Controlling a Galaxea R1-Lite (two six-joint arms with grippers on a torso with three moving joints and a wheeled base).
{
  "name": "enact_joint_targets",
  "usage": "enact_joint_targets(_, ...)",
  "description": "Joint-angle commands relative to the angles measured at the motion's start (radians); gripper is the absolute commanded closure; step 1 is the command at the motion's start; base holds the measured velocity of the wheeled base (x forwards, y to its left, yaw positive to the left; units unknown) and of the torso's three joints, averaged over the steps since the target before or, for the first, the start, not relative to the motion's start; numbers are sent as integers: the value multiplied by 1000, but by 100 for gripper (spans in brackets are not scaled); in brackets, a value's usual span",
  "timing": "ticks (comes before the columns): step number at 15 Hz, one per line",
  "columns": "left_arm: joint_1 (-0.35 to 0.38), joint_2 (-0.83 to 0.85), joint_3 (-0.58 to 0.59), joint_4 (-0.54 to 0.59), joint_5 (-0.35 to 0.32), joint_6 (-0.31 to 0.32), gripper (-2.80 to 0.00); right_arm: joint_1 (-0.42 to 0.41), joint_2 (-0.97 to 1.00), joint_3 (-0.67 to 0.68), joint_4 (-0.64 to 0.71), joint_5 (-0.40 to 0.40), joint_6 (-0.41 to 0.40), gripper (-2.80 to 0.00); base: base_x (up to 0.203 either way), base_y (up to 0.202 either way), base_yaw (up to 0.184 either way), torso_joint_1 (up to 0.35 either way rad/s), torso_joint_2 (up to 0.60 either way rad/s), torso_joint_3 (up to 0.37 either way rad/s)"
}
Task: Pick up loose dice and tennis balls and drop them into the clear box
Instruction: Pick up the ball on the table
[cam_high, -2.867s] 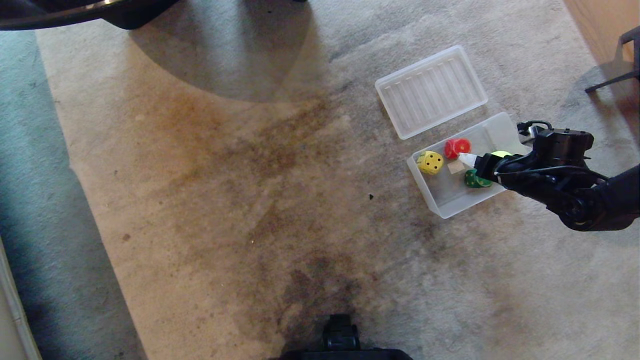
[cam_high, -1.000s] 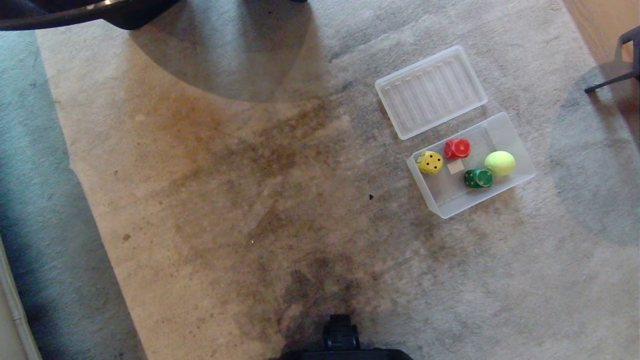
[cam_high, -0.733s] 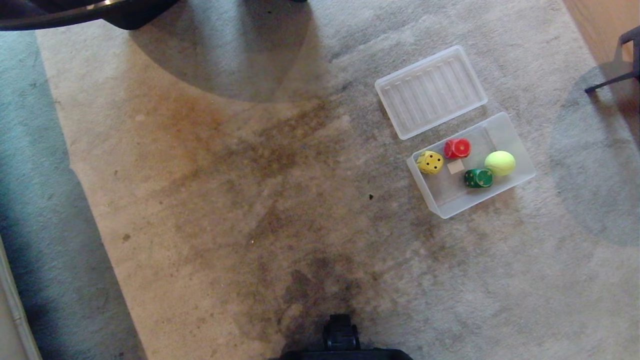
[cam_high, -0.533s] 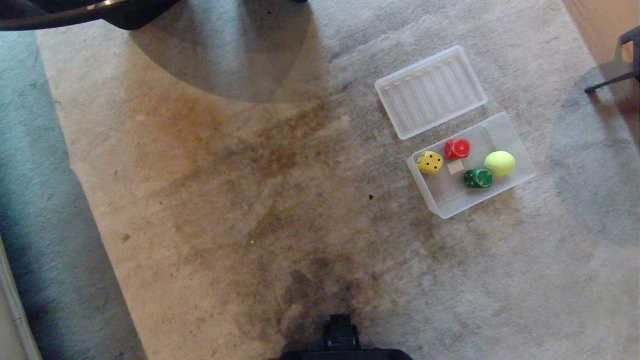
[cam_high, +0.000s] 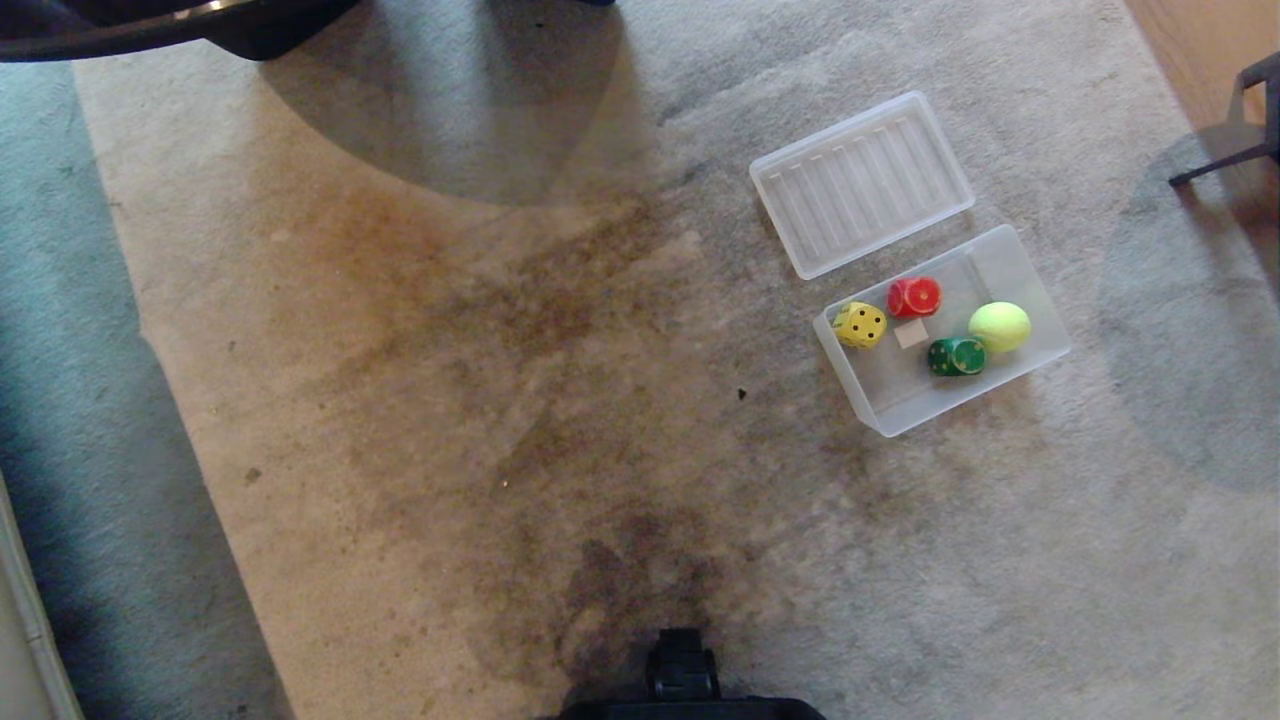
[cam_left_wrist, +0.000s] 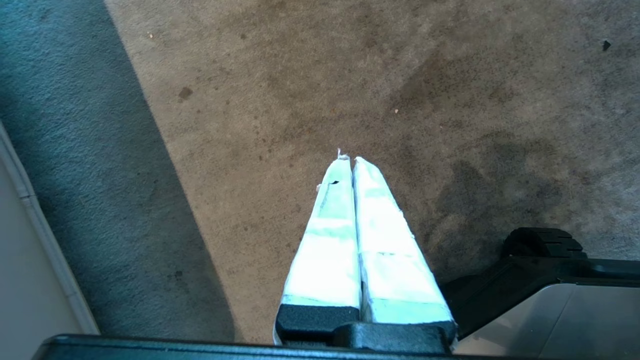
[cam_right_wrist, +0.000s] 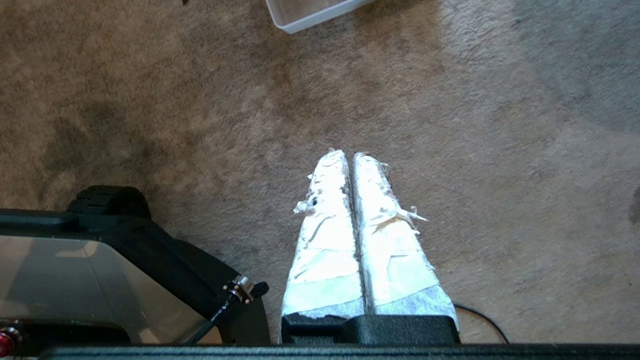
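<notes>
right wrist view, clear box (cam_right_wrist: 300, 17) well beyond closed right fingers (cam_right_wrist: 372, 200)

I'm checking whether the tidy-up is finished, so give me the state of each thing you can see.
clear box: open, on the carpet
lid: off, flat beside the box
yellow die: in the box
red die: in the box
green die: in the box
tennis ball: in the box
left gripper: shut, empty
right gripper: shut, empty

Left gripper (cam_left_wrist: 350, 159): two white-taped fingers (cam_left_wrist: 330, 235), jaws pressed together, empty, held above the floor. Stained beige carpet (cam_left_wrist: 310, 75) beneath; teal-grey carpet strip (cam_left_wrist: 85, 165) alongside; pale skirting (cam_left_wrist: 35, 250) at its edge. Black and grey robot base (cam_left_wrist: 540, 280) near the fingers' root.
</notes>
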Motion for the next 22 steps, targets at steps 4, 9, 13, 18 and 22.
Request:
enact_joint_targets(4, 0, 0, 0, 0, 0, -1, 0, 0, 0, 3, 7, 0, 7, 0, 0, 0, 0, 0, 0, 0)
enact_joint_targets(9, 0, 0, 0, 0, 0, -1, 0, 0, 0, 3, 7, 0, 8, 0, 0, 0, 0, 0, 0, 0)
enact_joint_targets(13, 0, 0, 0, 0, 0, -1, 0, 0, 0, 3, 7, 0, 14, 0, 0, 0, 0, 0, 0, 0)
enact_joint_targets(18, 0, 0, 0, 0, 0, -1, 0, 0, 0, 3, 7, 0, 14, 0, 0, 0, 0, 0, 0, 0)
enact_joint_targets(22, 0, 0, 0, 0, 0, 0, 0, 0, 0, 3, 7, 0, 16, 0, 0, 0, 0, 0, 0, 0)
